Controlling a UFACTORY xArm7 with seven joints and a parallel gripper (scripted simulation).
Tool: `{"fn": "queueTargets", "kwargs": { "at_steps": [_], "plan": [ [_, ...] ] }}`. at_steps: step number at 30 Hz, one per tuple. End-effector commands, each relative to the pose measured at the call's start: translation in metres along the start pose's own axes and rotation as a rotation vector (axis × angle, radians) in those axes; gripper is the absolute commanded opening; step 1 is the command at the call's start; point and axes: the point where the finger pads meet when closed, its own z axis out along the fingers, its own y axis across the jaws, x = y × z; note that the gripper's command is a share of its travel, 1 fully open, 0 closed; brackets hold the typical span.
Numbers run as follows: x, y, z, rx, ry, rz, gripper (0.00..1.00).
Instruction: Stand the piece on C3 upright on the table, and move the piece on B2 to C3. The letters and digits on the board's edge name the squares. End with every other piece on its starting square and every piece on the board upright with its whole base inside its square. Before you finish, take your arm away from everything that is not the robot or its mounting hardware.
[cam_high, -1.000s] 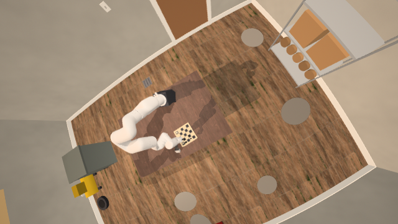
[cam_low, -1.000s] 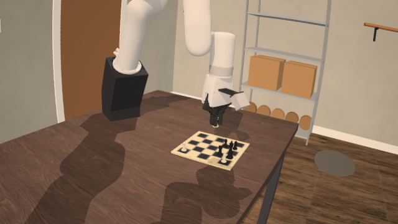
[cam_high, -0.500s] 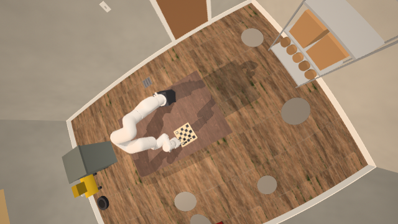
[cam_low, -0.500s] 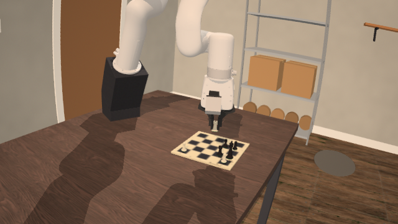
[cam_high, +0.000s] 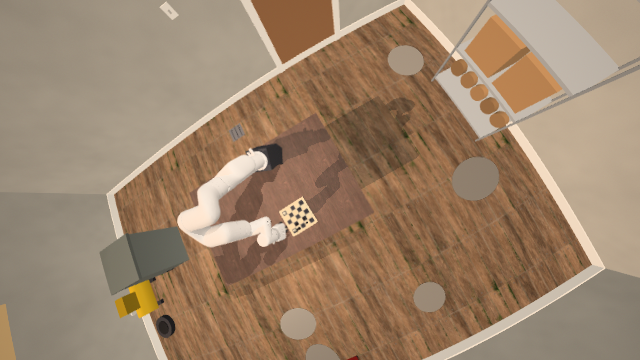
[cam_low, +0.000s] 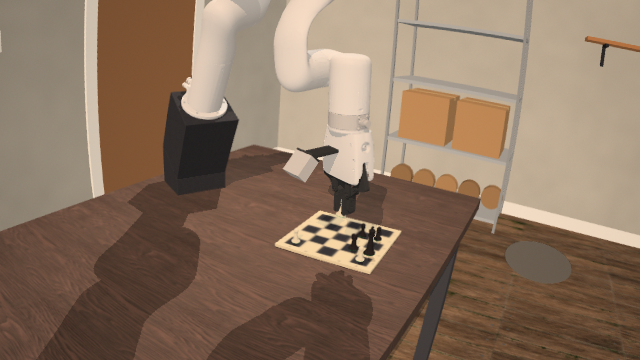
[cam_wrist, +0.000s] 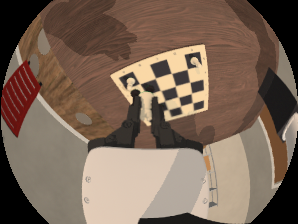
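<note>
The chessboard (cam_low: 339, 240) lies on the dark wooden table and also shows in the top view (cam_high: 298, 216) and the wrist view (cam_wrist: 166, 82). My gripper (cam_low: 344, 206) hangs straight down, held up above the board's near side. It is shut on a small pale chess piece (cam_wrist: 145, 104), whose pale base shows just under the fingertips (cam_low: 340, 213). A white piece (cam_low: 296, 237) stands alone near the board's left corner. Several black pieces (cam_low: 369, 239) stand upright in a cluster on the right side, with a white piece (cam_low: 359, 257) at the near edge. The square labels are too small to read.
The arm's black base block (cam_low: 198, 142) stands at the table's back left. The table's right edge (cam_low: 450, 250) runs close to the board. A metal shelf with boxes (cam_low: 452, 120) stands behind the table.
</note>
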Motion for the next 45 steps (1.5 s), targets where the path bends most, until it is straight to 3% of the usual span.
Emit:
{"fn": "queueTargets", "kwargs": {
  "at_steps": [1, 2, 16, 18, 19, 33, 35, 36, 45],
  "plan": [
    [0.004, -0.005, -0.001, 0.011, 0.010, 0.172, 0.00],
    [0.006, -0.007, -0.001, 0.016, 0.007, 0.328, 0.00],
    [0.027, -0.020, -0.003, 0.033, -0.026, 1.047, 0.00],
    [0.027, -0.020, -0.003, 0.033, -0.026, 1.047, 0.00],
    [0.028, -0.021, -0.003, 0.036, -0.033, 1.203, 0.00],
    [0.041, -0.028, -0.004, 0.041, -0.081, 1.917, 0.00],
    [0.041, -0.028, -0.004, 0.041, -0.081, 1.917, 0.00],
    [0.041, -0.028, -0.004, 0.042, -0.091, 2.071, 0.00],
    [0.044, -0.030, -0.004, 0.040, -0.125, 2.517, 0.00]
  ]
}}
